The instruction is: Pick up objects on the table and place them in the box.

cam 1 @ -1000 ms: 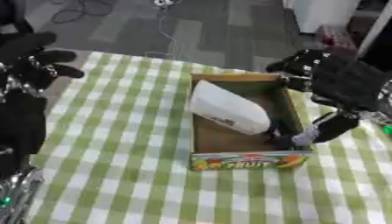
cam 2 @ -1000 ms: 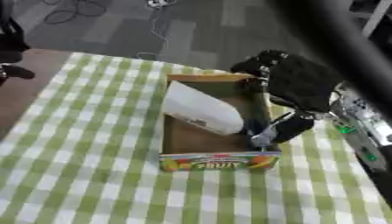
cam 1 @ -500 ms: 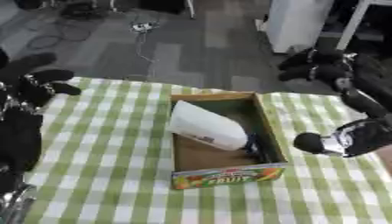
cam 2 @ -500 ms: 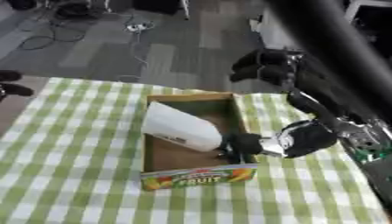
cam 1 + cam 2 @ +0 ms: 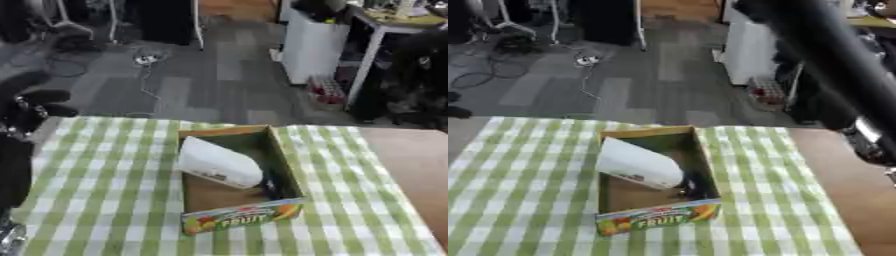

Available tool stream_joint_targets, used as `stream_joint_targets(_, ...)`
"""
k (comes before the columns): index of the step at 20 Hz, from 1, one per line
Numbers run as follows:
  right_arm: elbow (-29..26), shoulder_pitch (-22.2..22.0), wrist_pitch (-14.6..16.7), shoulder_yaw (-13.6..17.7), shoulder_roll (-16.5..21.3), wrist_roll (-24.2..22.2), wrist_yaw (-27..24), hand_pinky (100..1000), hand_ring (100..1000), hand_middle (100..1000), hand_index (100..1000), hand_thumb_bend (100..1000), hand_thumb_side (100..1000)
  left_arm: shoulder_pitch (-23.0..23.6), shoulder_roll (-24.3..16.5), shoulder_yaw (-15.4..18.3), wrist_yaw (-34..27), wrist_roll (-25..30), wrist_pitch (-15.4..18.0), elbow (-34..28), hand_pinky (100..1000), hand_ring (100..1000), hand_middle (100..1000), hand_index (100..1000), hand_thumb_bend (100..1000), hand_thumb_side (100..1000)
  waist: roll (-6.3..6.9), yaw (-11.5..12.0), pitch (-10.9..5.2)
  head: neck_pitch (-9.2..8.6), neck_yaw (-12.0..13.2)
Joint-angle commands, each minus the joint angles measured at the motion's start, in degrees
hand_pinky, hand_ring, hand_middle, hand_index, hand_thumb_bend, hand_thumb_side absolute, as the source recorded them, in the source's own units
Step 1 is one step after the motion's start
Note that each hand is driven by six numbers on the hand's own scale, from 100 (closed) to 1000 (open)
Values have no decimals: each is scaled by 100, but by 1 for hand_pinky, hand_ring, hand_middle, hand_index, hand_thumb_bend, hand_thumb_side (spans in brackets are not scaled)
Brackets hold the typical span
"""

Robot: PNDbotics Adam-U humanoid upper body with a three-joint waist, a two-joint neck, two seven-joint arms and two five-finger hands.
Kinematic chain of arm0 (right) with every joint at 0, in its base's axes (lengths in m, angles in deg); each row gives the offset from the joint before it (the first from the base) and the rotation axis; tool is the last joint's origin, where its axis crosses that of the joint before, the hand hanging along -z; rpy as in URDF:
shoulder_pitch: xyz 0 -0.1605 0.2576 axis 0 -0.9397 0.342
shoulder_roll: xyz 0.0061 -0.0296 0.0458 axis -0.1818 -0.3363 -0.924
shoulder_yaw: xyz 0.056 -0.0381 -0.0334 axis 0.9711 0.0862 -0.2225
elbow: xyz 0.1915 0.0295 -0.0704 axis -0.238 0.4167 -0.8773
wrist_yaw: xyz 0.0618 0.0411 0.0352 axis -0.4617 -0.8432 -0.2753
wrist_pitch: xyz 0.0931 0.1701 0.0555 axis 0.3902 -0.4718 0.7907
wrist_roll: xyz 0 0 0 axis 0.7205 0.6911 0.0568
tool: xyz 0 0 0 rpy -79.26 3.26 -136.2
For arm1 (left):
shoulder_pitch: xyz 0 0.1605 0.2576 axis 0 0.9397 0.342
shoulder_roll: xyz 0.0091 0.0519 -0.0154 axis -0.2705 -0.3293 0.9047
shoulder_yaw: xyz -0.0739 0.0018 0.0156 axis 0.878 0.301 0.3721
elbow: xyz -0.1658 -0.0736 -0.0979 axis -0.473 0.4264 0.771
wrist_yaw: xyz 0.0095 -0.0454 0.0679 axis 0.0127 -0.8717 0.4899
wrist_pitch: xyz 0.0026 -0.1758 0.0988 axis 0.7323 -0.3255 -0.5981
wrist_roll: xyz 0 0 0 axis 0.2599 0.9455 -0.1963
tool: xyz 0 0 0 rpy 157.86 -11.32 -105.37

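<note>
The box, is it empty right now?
No, the box holds a white object lying tilted inside, with a dark item beside it.

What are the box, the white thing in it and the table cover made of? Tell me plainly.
The box: likely cardboard, matte brown inside, printed fruit label in front. The white thing: perhaps a plastic bottle, smooth; unsure. The table cover: apparently cloth, green-and-white check, flat and matte.

An open cardboard box [image 5: 241,220] with a fruit-printed front stands on the checked cloth. A white bottle [image 5: 219,162] lies tilted inside, a dark object [image 5: 271,187] beside it
</note>
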Motion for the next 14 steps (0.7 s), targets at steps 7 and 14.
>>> stream_joint_targets(7,-75,-1136,1686,789,-602,659,-1680,346,566,597,767,592,850,209,-186,175,208,-147,103,-104,638,745,800,863,600,924,81,-216,-301,43,192)
stream_joint_targets(14,-75,-1823,3134,754,-1748,241,-2832,389,562,604,740,578,869,448,89,237,379,-251,214,-104,645,745,800,862,585,924,164,-486,-464,138,728)
